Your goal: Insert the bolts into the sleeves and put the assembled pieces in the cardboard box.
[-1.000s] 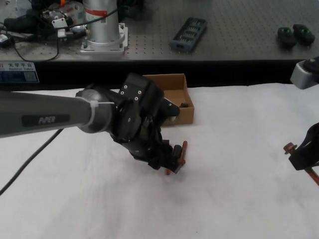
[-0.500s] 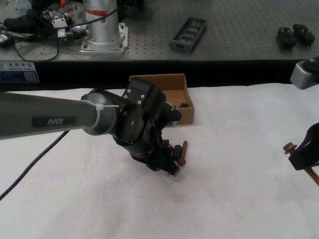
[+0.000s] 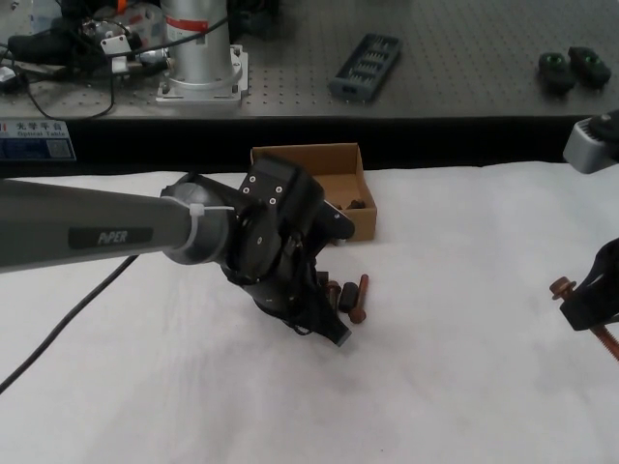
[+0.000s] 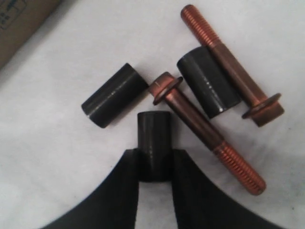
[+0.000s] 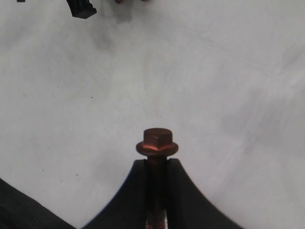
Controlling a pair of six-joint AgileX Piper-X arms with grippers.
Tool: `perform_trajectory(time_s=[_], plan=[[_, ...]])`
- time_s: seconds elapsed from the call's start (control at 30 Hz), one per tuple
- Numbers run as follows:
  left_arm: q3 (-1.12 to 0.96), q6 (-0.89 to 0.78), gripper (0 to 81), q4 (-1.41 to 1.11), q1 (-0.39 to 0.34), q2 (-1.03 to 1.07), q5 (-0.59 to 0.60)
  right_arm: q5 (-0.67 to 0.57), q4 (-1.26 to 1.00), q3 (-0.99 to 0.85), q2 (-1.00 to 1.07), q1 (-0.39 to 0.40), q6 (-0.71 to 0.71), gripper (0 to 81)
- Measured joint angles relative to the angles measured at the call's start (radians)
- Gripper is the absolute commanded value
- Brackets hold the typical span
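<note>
My left gripper (image 4: 155, 160) is shut on a black sleeve (image 4: 153, 136) that lies on the white cloth. Close by lie two more black sleeves (image 4: 114, 95) (image 4: 208, 82) and two copper bolts (image 4: 205, 131) (image 4: 228, 62). In the high view this left gripper (image 3: 332, 331) is low over the cloth, just in front of the cardboard box (image 3: 334, 159), with the loose bolts and sleeves (image 3: 354, 296) beside it. My right gripper (image 5: 156, 167) is shut on a copper bolt (image 5: 156, 145), head outward; it hangs at the bench's right edge (image 3: 585, 307).
The white cloth (image 3: 464, 367) has free room between the two arms. Behind it is a perforated metal table with a silver post (image 3: 198, 48), a dark tray (image 3: 366, 63) and cables. A corner of the cardboard box (image 4: 21, 21) lies close to the sleeves.
The left arm's wrist has shifted slightly forward and right, so the loose bolt and sleeve beside its gripper show more. The right arm with its bolt has not moved.
</note>
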Motion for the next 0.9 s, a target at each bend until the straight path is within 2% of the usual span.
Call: perform_trajectory(time_s=[0.4, 0.67, 0.8, 0.9], plan=[[0.0, 0.001, 0.6, 0.028, 0.0, -0.011, -0.006, 0.0, 0.0, 0.0, 0.0, 0.0, 0.0, 2.9], [0.0, -0.008, 0.6, 0.226, 0.002, -0.123, -0.049, 0.0, -0.006, 0.0, 0.0, 0.0, 0.0, 2.9], [0.032, -0.087, 0.6, 0.291, 0.011, -0.249, -0.032, 0.0, -0.035, 0.0, 0.0, 0.0, 0.0, 2.9], [0.087, -0.184, 0.6, 0.293, 0.021, -0.327, 0.028, 0.0, -0.054, 0.0, 0.0, 0.0, 0.0, 2.9]])
